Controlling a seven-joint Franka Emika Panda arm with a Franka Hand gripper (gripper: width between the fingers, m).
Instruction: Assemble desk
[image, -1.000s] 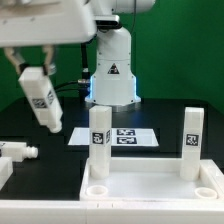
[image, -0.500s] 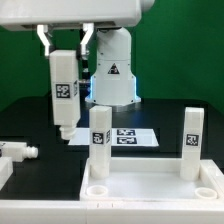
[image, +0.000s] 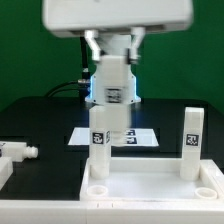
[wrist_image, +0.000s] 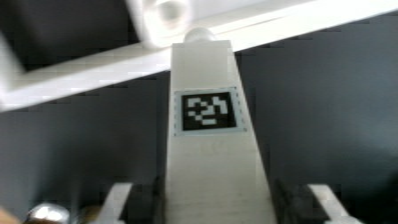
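Between the partly closed jaws, gripped upright, hangs a white square-section leg (image: 115, 88) bearing a black-and-white square tag.

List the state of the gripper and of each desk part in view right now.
gripper: shut on a leg, raised above the table.
held leg: upright, in the air, touching nothing but the fingers.
tabletop: lying flat, rim up.
left standing leg: upright at a tabletop corner.
right standing leg: upright at a tabletop corner.
loose leg: lying on its side on the table.
marker board: flat on the table.
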